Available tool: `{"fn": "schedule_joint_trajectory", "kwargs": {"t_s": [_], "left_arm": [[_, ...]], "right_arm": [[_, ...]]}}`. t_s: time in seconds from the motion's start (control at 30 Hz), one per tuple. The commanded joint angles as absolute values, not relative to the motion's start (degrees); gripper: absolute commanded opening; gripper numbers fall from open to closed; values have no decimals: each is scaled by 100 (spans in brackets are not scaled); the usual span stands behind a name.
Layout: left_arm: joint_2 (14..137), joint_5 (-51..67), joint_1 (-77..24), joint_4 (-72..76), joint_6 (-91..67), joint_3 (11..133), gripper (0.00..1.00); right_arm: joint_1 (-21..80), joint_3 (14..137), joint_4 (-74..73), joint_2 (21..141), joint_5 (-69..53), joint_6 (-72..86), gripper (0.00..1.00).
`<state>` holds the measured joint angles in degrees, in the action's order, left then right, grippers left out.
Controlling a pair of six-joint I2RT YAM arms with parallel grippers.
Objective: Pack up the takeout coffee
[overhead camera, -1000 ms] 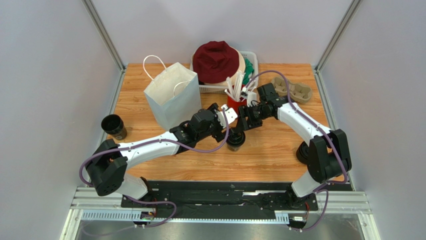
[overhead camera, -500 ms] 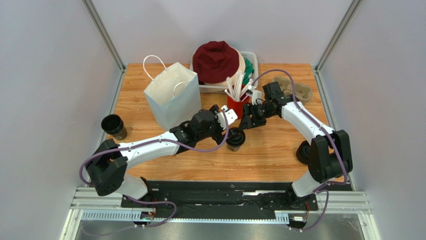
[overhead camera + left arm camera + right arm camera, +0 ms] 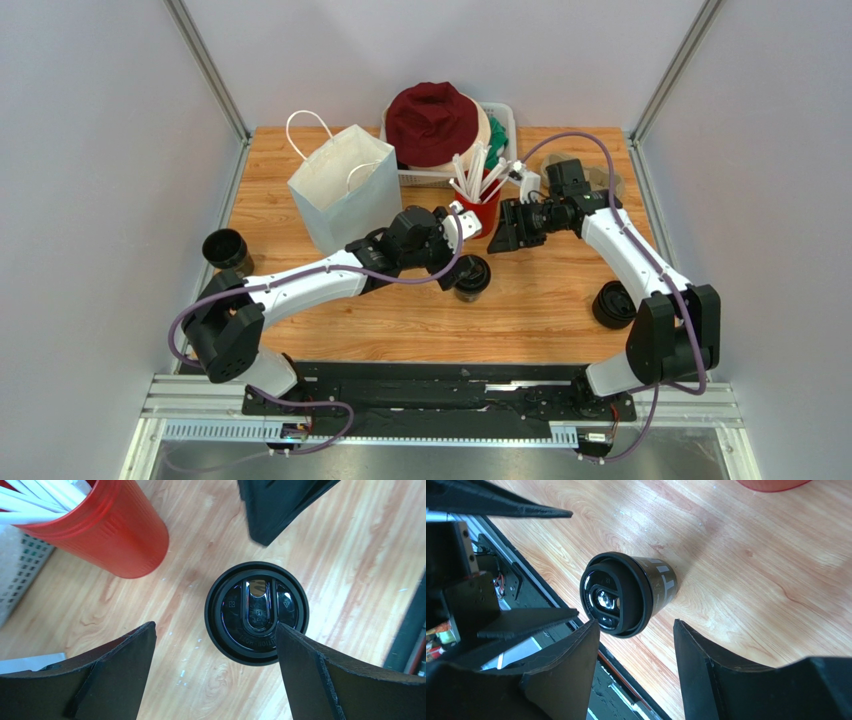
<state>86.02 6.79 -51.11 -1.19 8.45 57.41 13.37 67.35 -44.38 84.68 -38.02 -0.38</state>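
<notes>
The takeout coffee (image 3: 471,277) stands upright on the wooden table, a dark cup with its black lid on. It also shows in the left wrist view (image 3: 256,612) and in the right wrist view (image 3: 626,595). My left gripper (image 3: 455,262) is open and hovers just above and left of the cup, and its right finger edges over the lid's rim (image 3: 214,626). My right gripper (image 3: 508,237) is open and empty, a little behind and to the right of the cup (image 3: 635,622), not touching it.
A white paper bag (image 3: 345,190) stands open at the back left. A red cup of white straws (image 3: 482,208) is just behind the coffee. A basket with a maroon hat (image 3: 435,122), a cardboard carrier (image 3: 605,185), a black lidless cup (image 3: 228,250) and a black ringed item (image 3: 612,303) are around.
My right gripper has pulled back from the coffee, up and to the right. My left gripper has shifted slightly to the right while staying over the cup. The coffee has not moved.
</notes>
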Motion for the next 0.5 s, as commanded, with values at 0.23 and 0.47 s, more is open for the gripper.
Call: {"fn": "schedule_joint_trajectory", "kwargs": {"t_s": [0.23, 0.47], "left_arm": [[8876, 2969, -4439, -738, 36, 6187, 99], [9483, 3999, -4026, -1019, -193, 6539, 99]], "right_arm": [[783, 6618, -4781, 7673, -4236, -448, 59], [467, 6522, -4878, 7462, -4456, -545, 59]]}}
